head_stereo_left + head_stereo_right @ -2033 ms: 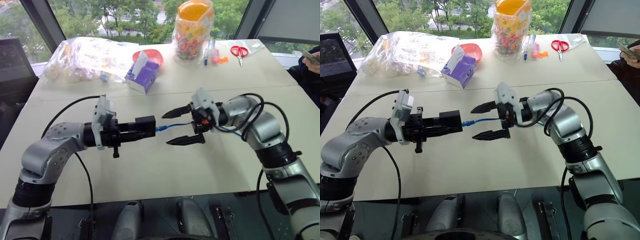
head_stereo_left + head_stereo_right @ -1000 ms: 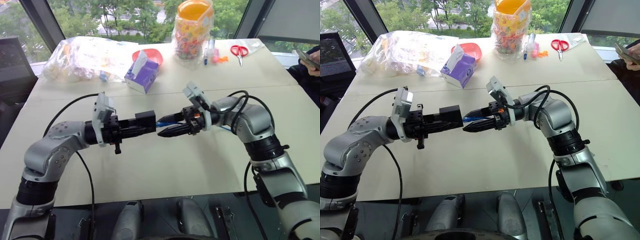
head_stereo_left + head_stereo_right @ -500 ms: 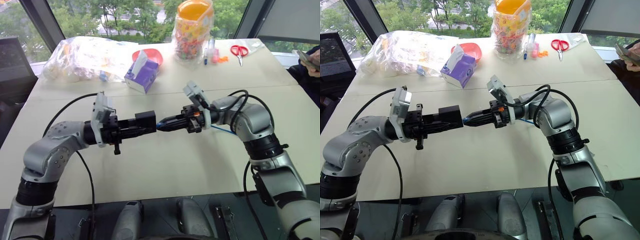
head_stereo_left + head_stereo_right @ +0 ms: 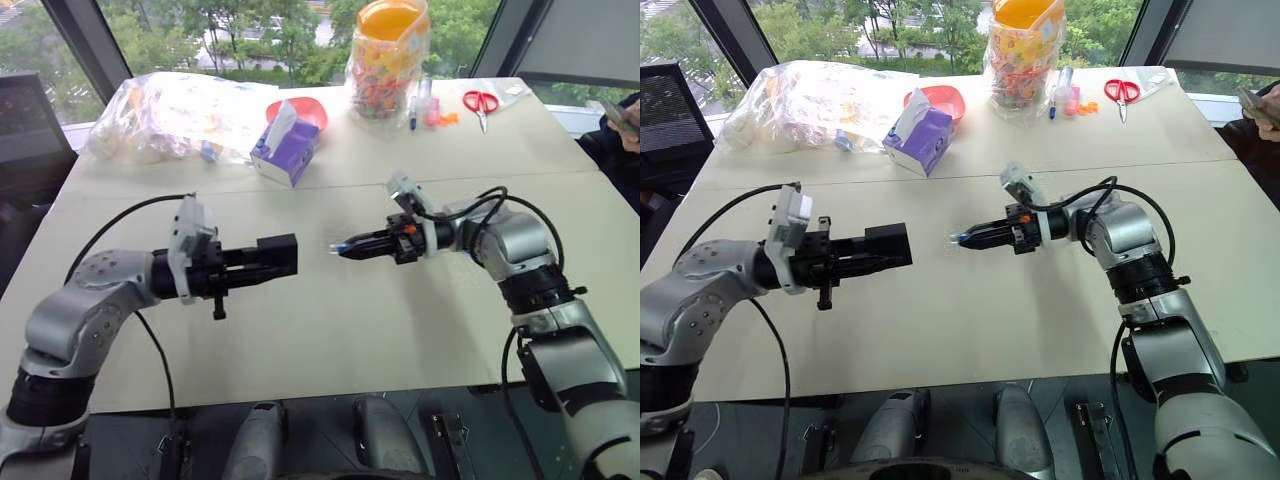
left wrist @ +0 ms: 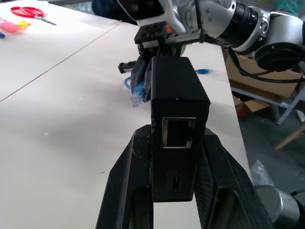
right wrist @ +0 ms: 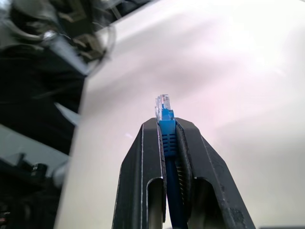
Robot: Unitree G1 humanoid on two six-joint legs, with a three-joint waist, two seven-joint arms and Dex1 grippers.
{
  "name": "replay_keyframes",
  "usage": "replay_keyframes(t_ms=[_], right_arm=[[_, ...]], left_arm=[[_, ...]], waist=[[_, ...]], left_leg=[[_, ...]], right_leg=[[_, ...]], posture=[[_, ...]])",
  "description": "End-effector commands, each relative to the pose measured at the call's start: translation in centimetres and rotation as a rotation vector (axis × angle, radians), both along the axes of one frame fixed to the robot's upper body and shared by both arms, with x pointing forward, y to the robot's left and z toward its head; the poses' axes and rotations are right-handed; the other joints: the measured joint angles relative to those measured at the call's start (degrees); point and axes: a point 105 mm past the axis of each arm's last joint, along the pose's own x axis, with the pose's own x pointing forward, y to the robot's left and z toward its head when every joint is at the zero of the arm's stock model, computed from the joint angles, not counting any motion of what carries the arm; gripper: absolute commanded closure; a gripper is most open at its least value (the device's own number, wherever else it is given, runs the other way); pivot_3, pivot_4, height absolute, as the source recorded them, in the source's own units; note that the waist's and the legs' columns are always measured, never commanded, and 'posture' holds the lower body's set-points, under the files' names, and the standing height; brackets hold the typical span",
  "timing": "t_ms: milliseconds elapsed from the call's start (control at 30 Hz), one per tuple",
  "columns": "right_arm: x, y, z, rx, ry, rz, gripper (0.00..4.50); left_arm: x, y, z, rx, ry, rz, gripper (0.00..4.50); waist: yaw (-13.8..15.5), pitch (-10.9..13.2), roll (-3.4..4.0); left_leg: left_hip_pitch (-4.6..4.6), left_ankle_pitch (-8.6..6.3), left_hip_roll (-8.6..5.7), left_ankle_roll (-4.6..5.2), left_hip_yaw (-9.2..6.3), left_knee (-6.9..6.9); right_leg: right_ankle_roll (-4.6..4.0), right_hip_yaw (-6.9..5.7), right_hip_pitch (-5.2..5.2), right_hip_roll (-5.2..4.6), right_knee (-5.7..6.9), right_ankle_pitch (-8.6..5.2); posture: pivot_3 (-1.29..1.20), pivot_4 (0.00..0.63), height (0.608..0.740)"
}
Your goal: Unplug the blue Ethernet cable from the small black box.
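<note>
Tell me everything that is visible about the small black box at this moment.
The small black box is a matte, squarish block that looks like plastic. The left gripper holds it above the table, its jaws shut against two opposite sides. One face carries a rectangular port, now empty, with a smaller slot under it. That end faces the right gripper, which holds the clear plug of the blue Ethernet cable. A gap separates the plug and the box; they do not touch.
</note>
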Motion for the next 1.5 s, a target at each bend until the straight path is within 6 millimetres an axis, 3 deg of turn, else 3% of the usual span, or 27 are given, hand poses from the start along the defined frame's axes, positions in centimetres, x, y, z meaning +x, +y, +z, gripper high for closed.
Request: replay_keyframes(t_ms=[33,233,400,600,933,1100,1267,1367,1500], right_arm=[[1.9,-1.2,0.0,-0.028,-0.110,-0.105,4.45],[6.8,-2.3,-1.9,-0.090,-0.259,-0.430,4.45],[9.4,-4.4,-3.4,-0.171,-0.352,-0.673,4.45],[10.2,-5.6,-5.0,-0.210,-0.364,-0.816,4.45],[10.1,-5.6,-5.5,-0.201,-0.342,-0.829,4.45],[10.1,-6.0,-5.2,-0.191,-0.334,-0.844,2.35],[10.0,-6.3,-4.7,-0.182,-0.334,-0.842,0.00],[9.9,-6.4,-4.0,-0.155,-0.338,-0.828,0.00],[9.6,-6.6,-2.4,-0.078,-0.322,-0.800,0.00]], left_arm=[[0.6,0.1,0.2,0.030,-0.098,0.043,4.01],[5.8,-0.2,-2.1,-0.011,-0.224,0.296,4.01],[7.9,-2.2,-3.5,-0.050,-0.297,0.368,4.01],[10.2,-3.7,-6.6,-0.064,-0.295,0.470,4.01],[10.6,-4.8,-10.2,-0.043,-0.152,0.486,4.01],[10.7,-5.0,-11.3,-0.022,-0.098,0.480,4.01],[10.4,-5.1,-12.2,-0.011,-0.060,0.470,1.69],[10.2,-4.7,-12.2,-0.009,-0.061,0.471,0.15],[10.0,-3.8,-11.7,-0.013,-0.069,0.480,0.06]], waist=[[0.0,0.0,0.00],[0.0,0.0,0.00],[0.2,0.0,-0.01],[0.1,0.0,0.00],[0.1,0.0,0.00],[0.1,0.0,0.02],[0.1,0.0,0.05],[0.0,0.0,0.05],[-0.1,0.0,0.05]], left_leg=[[0.00,0.00,0.00,0.00,0.00,0.00],[0.05,0.02,0.00,-0.03,0.02,0.03],[-0.05,0.04,-0.01,-0.06,0.02,0.03],[0.01,0.04,-0.02,-0.07,0.02,0.03],[0.06,0.05,-0.02,-0.06,0.02,0.06],[0.17,0.05,-0.02,-0.06,0.01,0.10],[0.45,0.05,-0.02,-0.06,0.01,0.08],[0.70,0.04,-0.02,-0.06,0.02,0.01],[0.74,0.04,-0.02,-0.06,0.02,-0.03]], right_leg=[[0.00,0.00,0.00,0.00,0.00,0.00],[-0.03,0.01,0.03,0.01,0.03,0.04],[-0.02,0.02,-0.03,-0.01,0.00,0.05],[0.00,0.02,0.02,-0.01,0.05,0.07],[0.03,0.03,0.05,0.00,0.13,0.08],[0.04,0.03,0.20,0.00,0.13,0.08],[0.04,0.03,0.48,0.00,0.13,0.08],[0.05,0.03,0.70,0.00,0.07,0.07],[0.05,0.04,0.71,0.00,0.06,0.06]], posture=[[0.00,0.150,0.740],[0.00,0.150,0.740],[0.00,0.150,0.740],[0.00,0.150,0.740],[0.00,0.150,0.740],[0.00,0.150,0.740],[0.00,0.150,0.740],[0.00,0.150,0.740],[0.00,0.150,0.740]])
